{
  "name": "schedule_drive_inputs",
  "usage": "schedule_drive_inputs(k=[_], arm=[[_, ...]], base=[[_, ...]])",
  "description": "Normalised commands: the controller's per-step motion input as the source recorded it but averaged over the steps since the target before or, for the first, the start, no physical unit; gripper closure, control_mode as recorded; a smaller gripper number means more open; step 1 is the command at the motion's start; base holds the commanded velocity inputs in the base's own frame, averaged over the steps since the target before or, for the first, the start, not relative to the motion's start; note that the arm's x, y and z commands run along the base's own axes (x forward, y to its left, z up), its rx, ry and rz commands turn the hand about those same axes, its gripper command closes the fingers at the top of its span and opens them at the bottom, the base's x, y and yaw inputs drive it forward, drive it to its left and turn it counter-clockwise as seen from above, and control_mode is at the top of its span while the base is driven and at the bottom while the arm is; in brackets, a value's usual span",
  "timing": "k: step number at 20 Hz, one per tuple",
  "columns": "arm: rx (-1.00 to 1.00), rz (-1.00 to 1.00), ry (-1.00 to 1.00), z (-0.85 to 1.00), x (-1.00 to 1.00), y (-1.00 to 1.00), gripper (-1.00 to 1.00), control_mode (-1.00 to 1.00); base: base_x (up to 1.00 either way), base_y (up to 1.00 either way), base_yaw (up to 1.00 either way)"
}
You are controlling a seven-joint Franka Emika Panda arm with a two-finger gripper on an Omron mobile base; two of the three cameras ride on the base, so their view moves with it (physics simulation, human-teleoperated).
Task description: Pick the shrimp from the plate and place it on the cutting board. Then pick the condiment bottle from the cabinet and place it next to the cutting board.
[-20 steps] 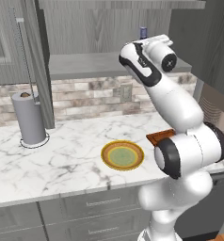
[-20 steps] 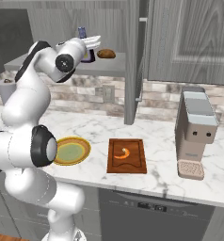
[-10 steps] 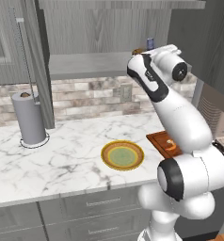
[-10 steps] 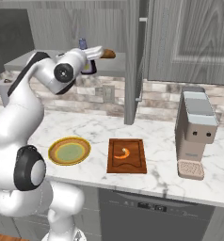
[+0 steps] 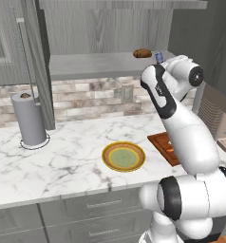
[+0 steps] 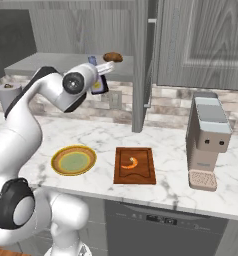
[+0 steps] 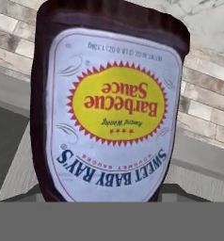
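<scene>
So the gripper (image 6: 102, 75) sits at upper left of the right base view, closed around the condiment bottle (image 6: 98, 84), which looks lifted just off the cabinet (image 6: 51, 62) shelf edge, though that angle's hard to read. Hand view has the bottle's label (image 7: 111, 113) upside down, dead centre. The shrimp (image 6: 131, 162) lies on the cutting board (image 6: 135, 165), with the plate (image 6: 73, 160) left of it.
</scene>
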Motion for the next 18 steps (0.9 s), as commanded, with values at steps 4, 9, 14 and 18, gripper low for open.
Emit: schedule_drive_inputs(k=[4,9,14,18], arm=[[0.03,-0.01,0.20,0.00,-0.52,0.02,1.00,-1.00],[0.02,0.00,0.10,-0.05,-0.57,0.19,1.00,-1.00],[0.01,0.00,0.02,-0.17,-0.58,0.29,1.00,-1.00],[0.01,0.00,0.00,-0.29,-0.63,0.33,1.00,-1.00]], base=[[0.00,0.00,0.00],[0.00,0.00,0.00],[0.00,0.00,0.00],[0.00,0.00,0.00]])
